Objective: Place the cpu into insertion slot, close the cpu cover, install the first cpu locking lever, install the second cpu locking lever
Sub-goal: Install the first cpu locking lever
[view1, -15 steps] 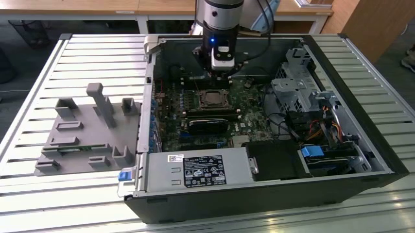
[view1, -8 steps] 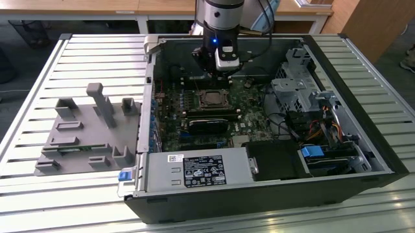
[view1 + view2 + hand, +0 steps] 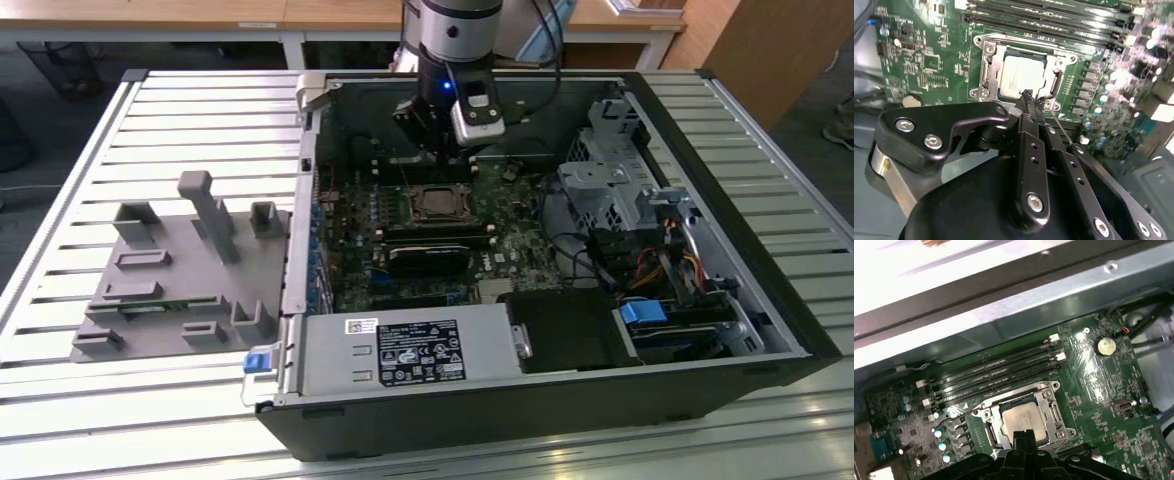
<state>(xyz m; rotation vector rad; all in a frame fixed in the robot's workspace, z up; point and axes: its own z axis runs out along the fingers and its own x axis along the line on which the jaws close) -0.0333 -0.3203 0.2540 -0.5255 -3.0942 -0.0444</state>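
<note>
The cpu is a flat silver square seated in the insertion slot on the green motherboard, inside the open computer case. The cpu cover, a silver frame plate, lies down around the chip, which shows through its window. My gripper hangs just above the socket's edge with its black fingers pressed together and nothing visible between them. A thin metal rod runs beside the fingers. In the exterior view my gripper stands over the far side of the socket.
Long black memory slots run beside the socket, toward the case wall. A drive cage and cables stand at the exterior view's right, and a power supply box is in front. A grey fixture plate lies outside the case.
</note>
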